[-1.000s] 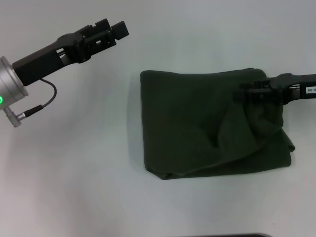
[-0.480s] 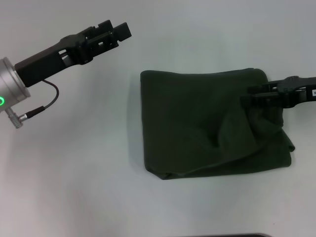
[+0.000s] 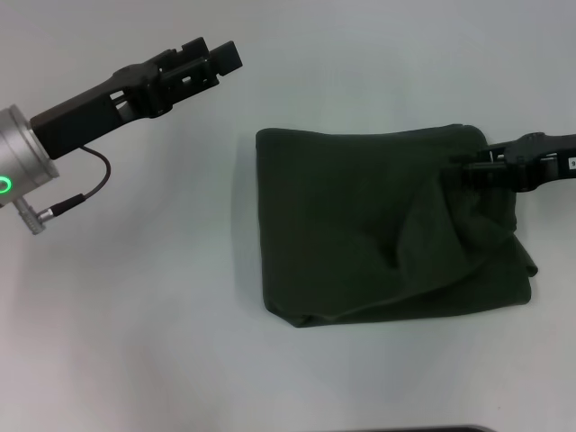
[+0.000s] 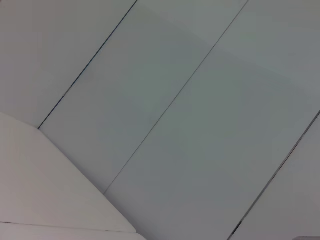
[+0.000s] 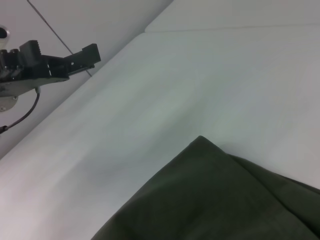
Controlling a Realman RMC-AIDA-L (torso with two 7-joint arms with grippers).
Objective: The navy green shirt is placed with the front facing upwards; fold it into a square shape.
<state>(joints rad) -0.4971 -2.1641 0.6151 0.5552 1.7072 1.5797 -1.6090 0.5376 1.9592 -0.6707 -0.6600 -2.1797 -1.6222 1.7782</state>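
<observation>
The navy green shirt [image 3: 378, 225] lies folded into a rough square on the white table, plain green side up; no letters or neck label show. Its right part is rumpled, with a diagonal fold. My right gripper [image 3: 466, 168] hovers at the shirt's upper right edge, over the fabric. The right wrist view shows a corner of the shirt [image 5: 210, 200]. My left gripper [image 3: 223, 56] is raised at the upper left, well away from the shirt; it also shows in the right wrist view [image 5: 87, 54].
The white table [image 3: 135, 315] spreads all round the shirt. A dark edge [image 3: 423, 429] shows at the bottom of the head view. The left wrist view shows only pale wall panels [image 4: 200, 125].
My right gripper has shifted slightly to the right, still at the shirt's upper right edge. The shirt has stayed in place. My left gripper has crept slightly to the right.
</observation>
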